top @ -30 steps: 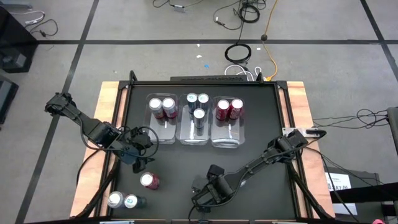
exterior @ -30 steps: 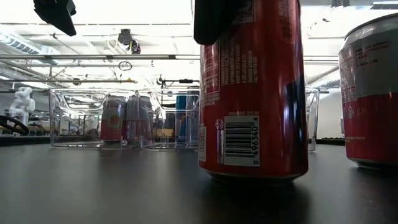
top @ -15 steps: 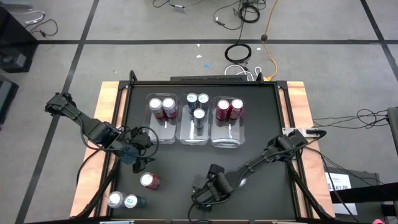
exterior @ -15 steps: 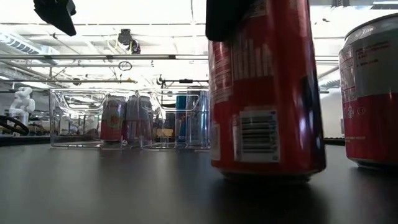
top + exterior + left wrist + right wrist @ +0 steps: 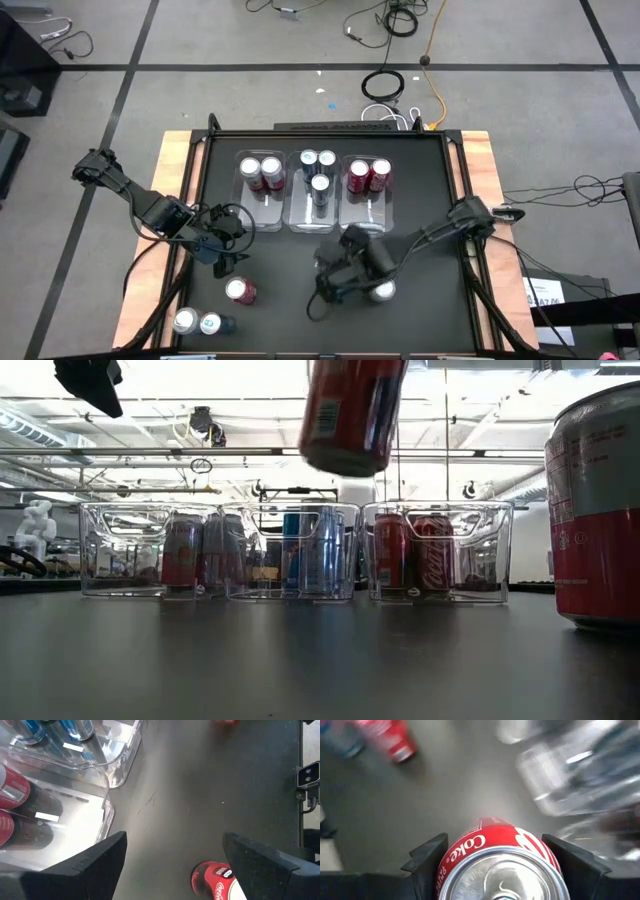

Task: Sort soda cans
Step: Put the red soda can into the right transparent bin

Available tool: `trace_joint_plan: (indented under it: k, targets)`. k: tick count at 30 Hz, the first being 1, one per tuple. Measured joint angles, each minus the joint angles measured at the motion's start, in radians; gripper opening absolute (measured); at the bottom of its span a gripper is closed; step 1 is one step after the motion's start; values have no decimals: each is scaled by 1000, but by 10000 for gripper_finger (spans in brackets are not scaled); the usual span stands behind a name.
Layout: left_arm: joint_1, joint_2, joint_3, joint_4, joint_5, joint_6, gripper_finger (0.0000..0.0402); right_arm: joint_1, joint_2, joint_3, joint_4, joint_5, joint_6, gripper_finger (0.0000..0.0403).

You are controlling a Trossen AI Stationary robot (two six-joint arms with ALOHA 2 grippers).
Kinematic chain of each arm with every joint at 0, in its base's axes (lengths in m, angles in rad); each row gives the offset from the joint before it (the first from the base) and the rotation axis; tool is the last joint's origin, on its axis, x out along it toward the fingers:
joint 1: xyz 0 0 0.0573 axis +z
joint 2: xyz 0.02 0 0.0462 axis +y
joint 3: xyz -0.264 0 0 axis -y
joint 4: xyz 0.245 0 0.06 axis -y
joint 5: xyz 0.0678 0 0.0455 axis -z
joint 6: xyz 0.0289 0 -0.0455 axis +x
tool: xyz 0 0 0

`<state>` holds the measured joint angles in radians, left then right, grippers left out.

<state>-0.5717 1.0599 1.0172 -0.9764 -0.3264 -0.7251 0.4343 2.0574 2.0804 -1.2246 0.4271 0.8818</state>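
Note:
My right gripper (image 5: 338, 272) hangs over the table's middle, just near of the bins, shut on a red soda can (image 5: 352, 415) that is off the table. My left gripper (image 5: 228, 262) waits open at the left, above a pinkish-red can (image 5: 240, 291) standing on the table (image 5: 290, 250). Three clear bins stand in a row at the far side. The left bin (image 5: 262, 205) holds two maroon cans, the middle bin (image 5: 318, 212) three silver-blue ones, the right bin (image 5: 366, 212) two red ones. One more can (image 5: 380, 291) stands right of my right gripper. My right gripper pinches the red can between its two fingers (image 5: 427, 860), on opposite sides of the wall just below the silver top (image 5: 452, 862). The fingers come from above, slanting down. The can is lifted clear of the table and tilted.
Two silver-topped cans (image 5: 197, 322) stand at the near left corner. The can beside my right gripper shows large at the right in the low view (image 5: 598, 510). The dark tabletop between the bins and the loose cans is bare. Wooden rails (image 5: 175, 200) line both table sides.
My right gripper has risen and gone toward the far edge and the bins, tipping as it went. The red can, which stood on the table, is now lifted clear and tilted. The can behind it is uncovered. My left gripper kept still.

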Motion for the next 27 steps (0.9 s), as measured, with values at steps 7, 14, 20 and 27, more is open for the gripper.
trace_joint_plan:
  k: [7,14,20,27]
  targets:
    - [0,0,0,-2,0,2,336,-92,-104,1,-159,133,67,286]
    - [0,0,0,-2,-45,8,336,-206,-152,-46,-318,156,115,286]
    - [0,0,1,-5,-73,7,336,-323,-237,-314,-230,89,51,286]
    - [0,0,1,-2,-76,6,336,-443,-418,-688,174,-41,-65,286]
